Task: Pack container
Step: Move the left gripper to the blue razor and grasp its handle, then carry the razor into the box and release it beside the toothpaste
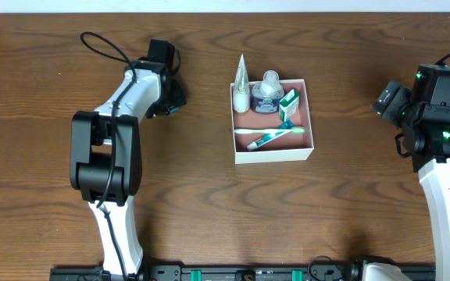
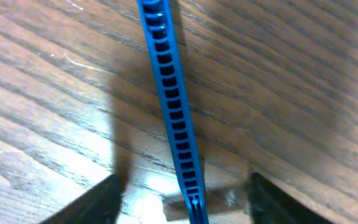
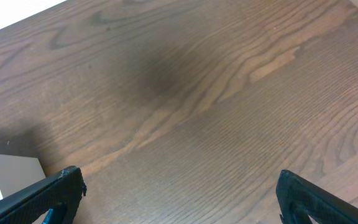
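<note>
The container (image 1: 273, 154) is a square white-walled box with a pink floor, at the table's middle. It also shows at the left edge of the right wrist view (image 3: 16, 168). It holds a toothbrush (image 1: 270, 138), a small green box (image 1: 289, 103), a round jar (image 1: 266, 95) and a white tube (image 1: 242, 82). My left gripper (image 1: 172, 100) is down at the table left of the box. Its jaws (image 2: 184, 179) are open on either side of a thin blue comb (image 2: 173, 106) that lies on the wood. My right gripper (image 1: 384, 102) is open and empty (image 3: 179, 177) to the right of the box.
The dark wood table (image 1: 209, 211) has its far edge along the top of the overhead view. The arm bases stand at the front edge, left and right.
</note>
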